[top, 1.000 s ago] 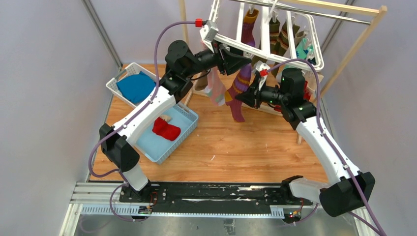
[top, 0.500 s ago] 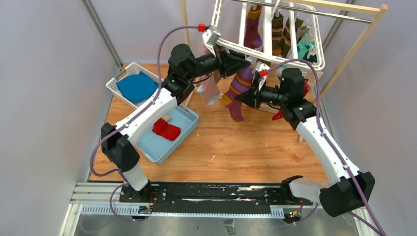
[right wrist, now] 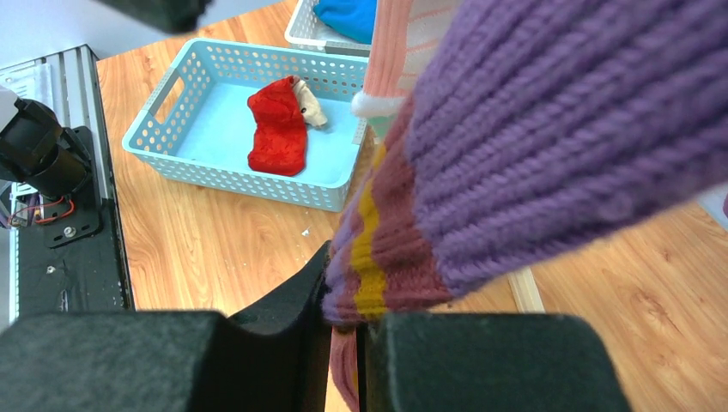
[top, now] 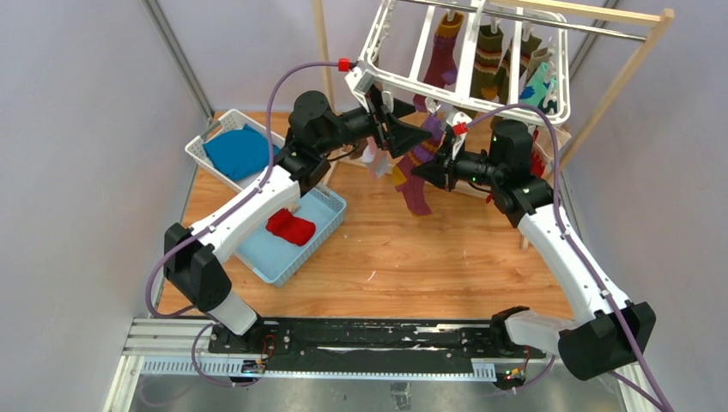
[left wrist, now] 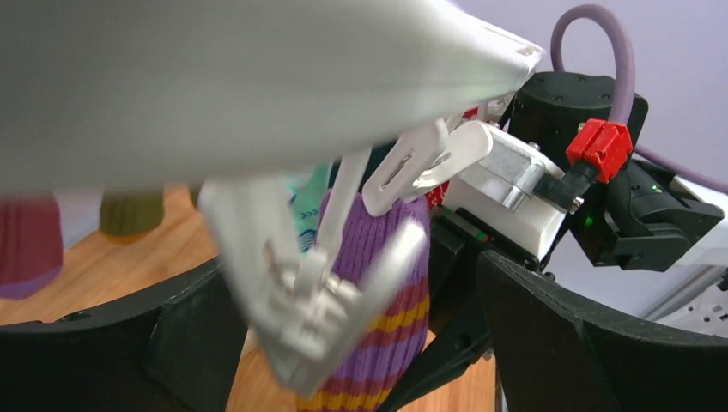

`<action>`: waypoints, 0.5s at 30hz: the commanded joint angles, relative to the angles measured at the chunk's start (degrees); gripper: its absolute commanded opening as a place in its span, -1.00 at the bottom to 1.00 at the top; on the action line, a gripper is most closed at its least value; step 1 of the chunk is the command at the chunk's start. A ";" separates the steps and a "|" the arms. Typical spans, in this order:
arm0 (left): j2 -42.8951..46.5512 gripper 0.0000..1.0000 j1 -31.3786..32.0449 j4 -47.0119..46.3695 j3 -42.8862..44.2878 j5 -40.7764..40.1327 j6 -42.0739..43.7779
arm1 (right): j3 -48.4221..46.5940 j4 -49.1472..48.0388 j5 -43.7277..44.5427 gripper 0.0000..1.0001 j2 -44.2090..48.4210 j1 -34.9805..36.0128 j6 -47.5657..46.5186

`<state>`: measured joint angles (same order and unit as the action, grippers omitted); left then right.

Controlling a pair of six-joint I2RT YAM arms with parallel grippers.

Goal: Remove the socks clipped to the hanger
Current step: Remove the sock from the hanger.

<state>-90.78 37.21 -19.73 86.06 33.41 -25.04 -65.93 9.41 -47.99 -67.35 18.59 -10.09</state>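
Note:
The white hanger [top: 371, 50] hangs tilted at the back, with purple, olive striped and teal socks [top: 489, 51] still clipped inside it. A purple striped sock [top: 415, 176] dangles below its near bar, and my right gripper [top: 422, 172] is shut on it; the right wrist view shows the knit [right wrist: 558, 129] pinched between the fingers [right wrist: 360, 339]. My left gripper [top: 414, 136] is open just under the near bar. In the left wrist view a blurred white clip [left wrist: 300, 292] hangs between its spread fingers [left wrist: 584, 343], in front of the purple sock [left wrist: 378, 309]. A pink patterned sock [top: 375, 159] hangs beside it.
A light blue basket [top: 326, 219] on the wooden table holds a red sock [top: 290, 225]. Behind it a white basket [top: 202, 154] holds a blue folded cloth [top: 236, 150]. The wooden pole rack [top: 635, 69] carrying the hanger stands at the back right.
The left gripper has opened wide and moved lower under the hanger's near bar. The hanger has dipped slightly. The right gripper keeps its hold on the purple sock.

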 commanded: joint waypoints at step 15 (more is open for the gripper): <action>10.15 1.00 0.27 2.58 -9.45 -4.57 10.38 | 0.04 1.25 0.35 -0.72 0.52 -0.35 -2.17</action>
<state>-82.87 37.26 -17.69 79.42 30.83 -19.29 -65.91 9.50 -47.99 -67.29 18.59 -10.48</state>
